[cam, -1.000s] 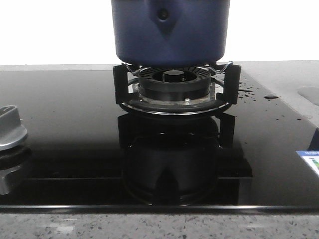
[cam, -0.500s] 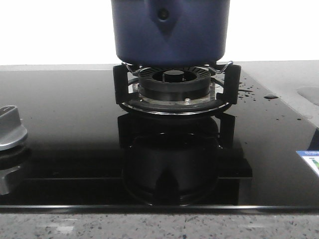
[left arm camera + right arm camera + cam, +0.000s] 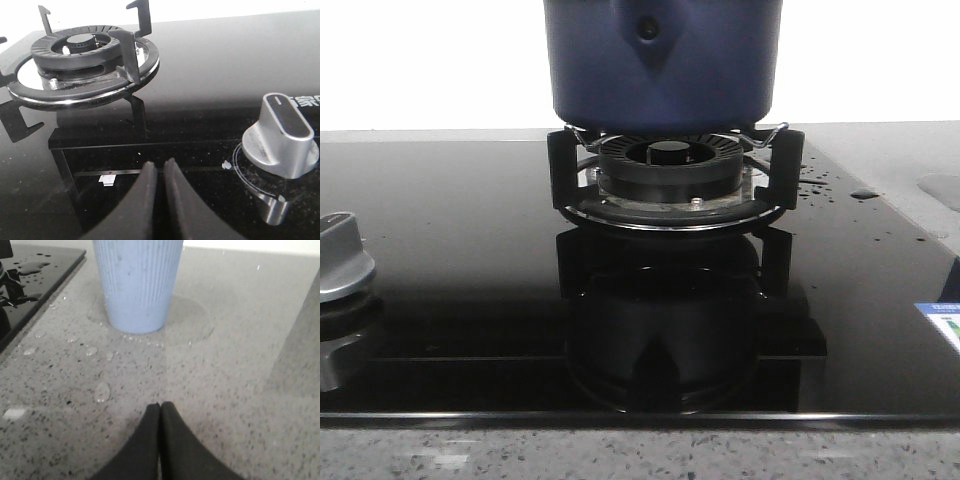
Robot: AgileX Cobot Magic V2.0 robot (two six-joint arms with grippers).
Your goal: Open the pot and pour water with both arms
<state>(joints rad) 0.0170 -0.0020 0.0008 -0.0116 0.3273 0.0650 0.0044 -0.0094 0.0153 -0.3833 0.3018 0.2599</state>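
The dark navy-blue pot (image 3: 660, 60) stands on the black burner's pot stand (image 3: 668, 165) at the back middle of the front view; its top is cut off by the frame. Water shows as small droplets on the hob (image 3: 817, 180) right of the burner, and as droplets (image 3: 101, 391) and a thin puddle (image 3: 192, 320) on the grey counter in the right wrist view. My left gripper (image 3: 160, 165) is shut and empty above the black hob glass. My right gripper (image 3: 160, 405) is shut and empty above the counter. Neither gripper shows in the front view.
A ribbed light-blue cup (image 3: 137, 282) stands on the counter ahead of my right gripper. A second burner with no pot on it (image 3: 82, 55) and a silver knob (image 3: 280, 135) lie near my left gripper. The knob (image 3: 340, 255) also sits at the front view's left edge.
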